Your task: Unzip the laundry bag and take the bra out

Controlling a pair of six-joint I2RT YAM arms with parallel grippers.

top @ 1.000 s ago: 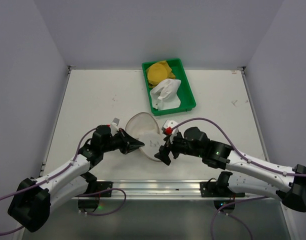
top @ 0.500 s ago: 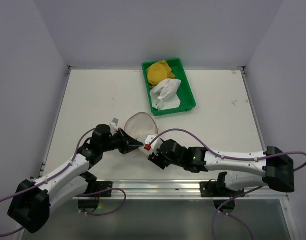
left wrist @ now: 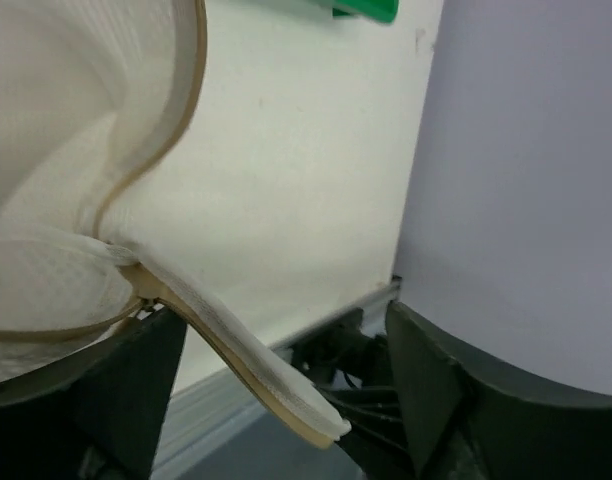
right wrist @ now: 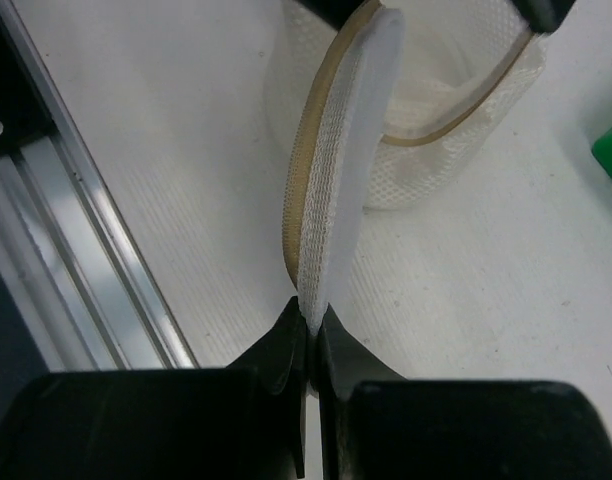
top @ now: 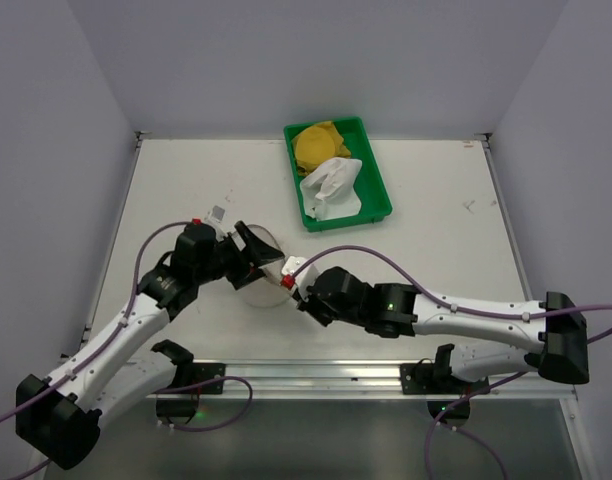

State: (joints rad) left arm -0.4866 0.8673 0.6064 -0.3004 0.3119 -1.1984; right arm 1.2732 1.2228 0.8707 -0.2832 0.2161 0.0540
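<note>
The laundry bag is white mesh with a tan wire rim and stands on the table between my two arms. In the right wrist view its round flap lid stands edge-on, and my right gripper is shut on the lid's lower edge; the drum body lies behind. My right gripper sits at the bag's right side. My left gripper is open over the bag, close to my right gripper. In the left wrist view the lid's rim hangs loose between the spread fingers. The bra is hidden.
A green tray at the back centre holds a yellow fabric piece and a white one. Its corner shows in the right wrist view. A metal rail runs along the near table edge.
My left gripper opened, let go of the bag and lifted back to the left. My right gripper swung left and shut on the lid's edge. The bag shifted left.
</note>
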